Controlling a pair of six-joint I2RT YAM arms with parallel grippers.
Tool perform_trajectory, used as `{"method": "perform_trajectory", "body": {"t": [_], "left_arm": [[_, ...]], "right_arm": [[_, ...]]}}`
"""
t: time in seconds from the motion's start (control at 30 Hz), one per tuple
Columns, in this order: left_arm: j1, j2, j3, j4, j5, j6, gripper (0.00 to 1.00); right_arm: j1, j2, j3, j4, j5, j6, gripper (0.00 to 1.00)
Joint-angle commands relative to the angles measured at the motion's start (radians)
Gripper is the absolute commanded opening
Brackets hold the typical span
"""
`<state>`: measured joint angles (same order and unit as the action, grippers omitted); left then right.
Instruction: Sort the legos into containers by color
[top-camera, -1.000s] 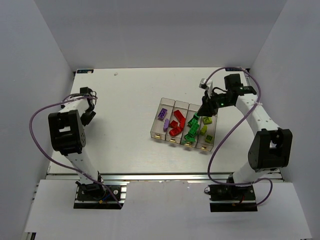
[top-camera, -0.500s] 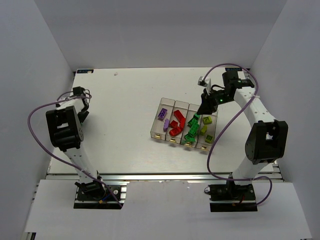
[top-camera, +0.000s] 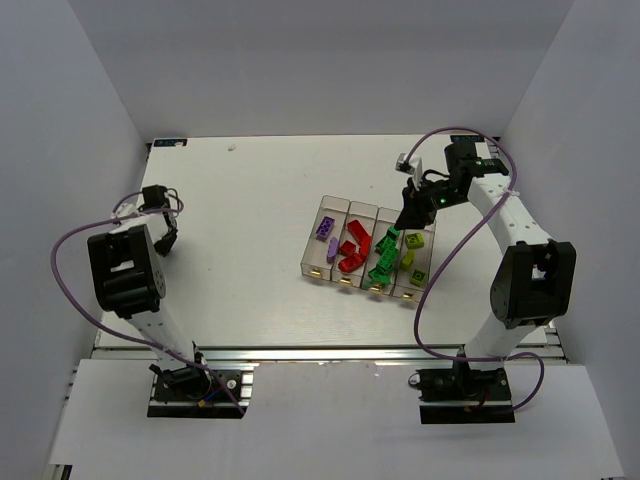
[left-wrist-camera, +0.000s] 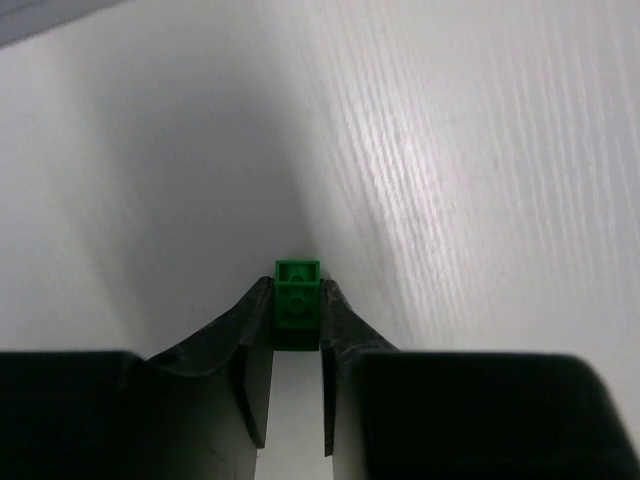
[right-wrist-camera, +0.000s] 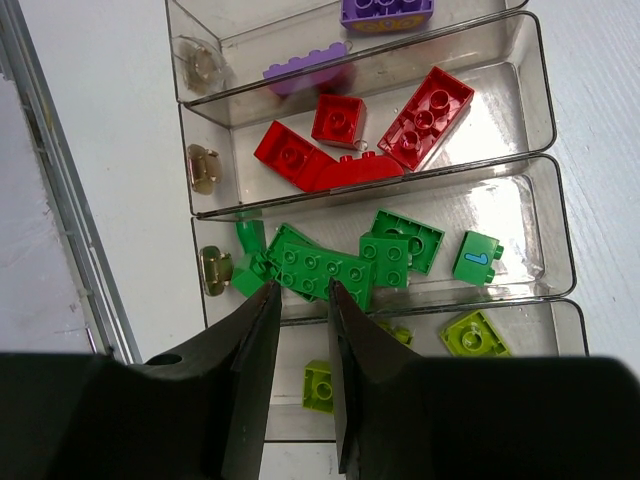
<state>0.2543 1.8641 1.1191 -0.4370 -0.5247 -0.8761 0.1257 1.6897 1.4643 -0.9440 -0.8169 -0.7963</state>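
Two claws at work: my left claw (left-wrist-camera: 297, 297) pinches a small green brick (left-wrist-camera: 297, 283) at its tip, near the table's (top-camera: 260, 180) left edge, well apart from the bins (right-wrist-camera: 541, 120); my right claw (right-wrist-camera: 301, 290) hangs over those bins, jaws narrowly parted, gripping nothing.

Bright, even overhead light washes the white tabletop (top-camera: 260, 220) with only soft shadows, while glare streaks it in the left wrist view and dark, near fingers (left-wrist-camera: 225, 342) blur in both wrist views.
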Motion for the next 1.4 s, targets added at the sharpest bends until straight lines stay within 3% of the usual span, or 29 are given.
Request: {"method": "perform_trajectory", "body": {"t": [0.0,0.13,0.23,0.37,0.43,0.53,0.73,0.93,1.1,1.2,1.37], "left_arm": [[0.008,-0.092,-0.097,-0.013,0.182,0.034,0.27],[-0.027,-0.244,-0.150,0.101,0.362,0.055,0.20],[-0.124,-0.356,-0.166,0.194,0.515,0.060,0.17],[-0.375,-0.421,-0.202,0.384,0.728,0.035,0.13],[-0.458,-0.418,-0.241,0.549,0.782,0.012,0.09],[-0.672,-0.344,-0.242,0.668,0.841,0.014,0.07],[-0.918,-0.128,0.002,0.595,0.832,0.084,0.05],[-1.013,0.073,0.293,0.372,0.728,0.166,0.08],[-1.053,0.158,0.401,0.273,0.669,0.209,0.35],[-1.070,0.185,0.447,0.224,0.634,0.223,0.59],[-1.075,0.191,0.493,0.193,0.614,0.233,0.68]], "right_arm": [[0.000,-0.038,0.002,0.004,-0.030,-0.008,0.32],[0.000,-0.067,-0.005,0.036,-0.053,0.029,0.31],[-0.003,-0.100,-0.025,0.097,-0.042,0.087,0.31],[-0.032,-0.165,-0.077,0.217,-0.021,0.195,0.27],[-0.063,-0.183,-0.111,0.276,-0.018,0.256,0.24],[-0.101,-0.223,-0.159,0.327,-0.027,0.287,0.20],[-0.152,-0.288,-0.248,0.361,-0.045,0.293,0.19],[-0.181,-0.338,-0.301,0.379,-0.059,0.299,0.20],[-0.201,-0.357,-0.321,0.384,-0.070,0.299,0.22],[-0.205,-0.358,-0.323,0.383,-0.077,0.299,0.23],[-0.205,-0.358,-0.318,0.369,-0.080,0.293,0.26]]}}
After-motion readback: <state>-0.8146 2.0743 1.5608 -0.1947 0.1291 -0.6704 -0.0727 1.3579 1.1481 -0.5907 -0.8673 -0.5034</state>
